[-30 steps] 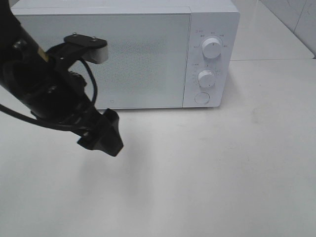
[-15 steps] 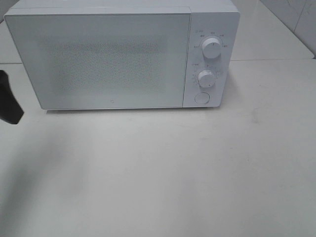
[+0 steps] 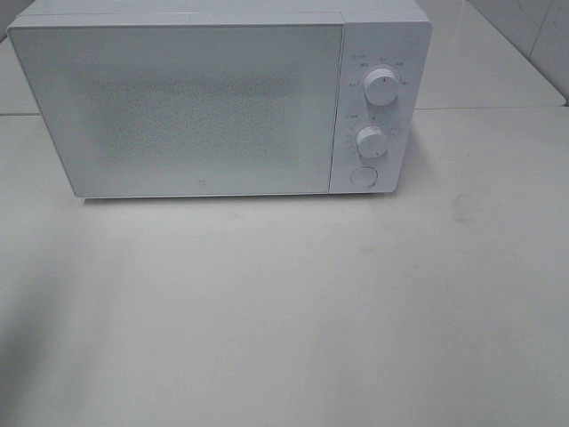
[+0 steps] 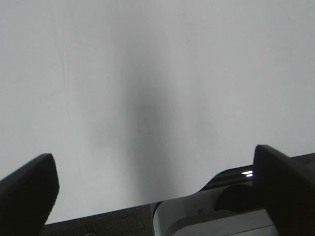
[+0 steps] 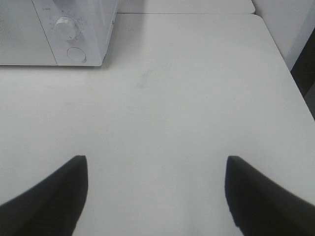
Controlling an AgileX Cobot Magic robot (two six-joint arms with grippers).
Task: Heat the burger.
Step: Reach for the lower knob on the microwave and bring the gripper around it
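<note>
The left gripper, jaws wide and empty, has withdrawn from the high view and hangs over the matte white tabletop. The right gripper is also spread, holding nothing. Beyond, the white box-shaped microwave has its door closed. The burger is not visible and is presumably inside. The upper round white dial probably still needs setting.
</note>
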